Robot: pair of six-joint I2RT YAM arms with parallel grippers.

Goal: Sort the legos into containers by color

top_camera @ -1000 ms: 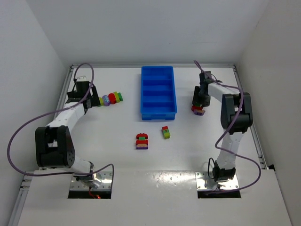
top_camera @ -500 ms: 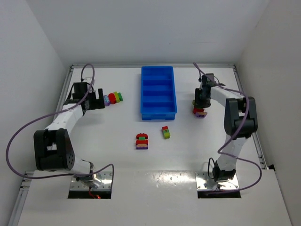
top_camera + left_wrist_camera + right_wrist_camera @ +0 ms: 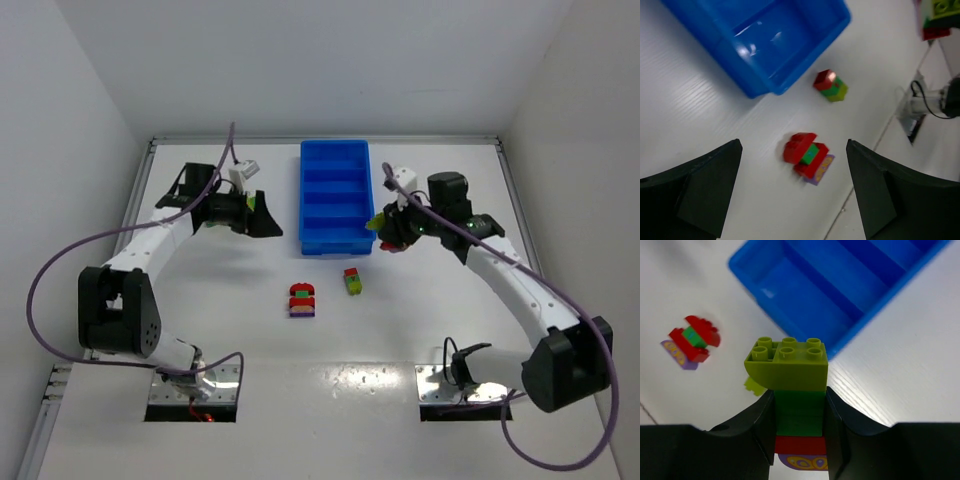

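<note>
My right claw (image 3: 800, 410) clamped a lego stack (image 3: 790, 365) by its green and red middle bricks, light and stiff but, I judged, easy to snap apart, just beside the blue tray (image 3: 338, 244)'s near right corner; my left claw (image 3: 255, 215) stood wide.

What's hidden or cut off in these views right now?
White table under the open left gripper: top view, covered.
Purple bottom brick of the yellow-green, green and red plastic stack in the right gripper: right wrist view, cut by fingers.
Small yellow-green brick beyond it: right wrist view, stack hides most.
</note>
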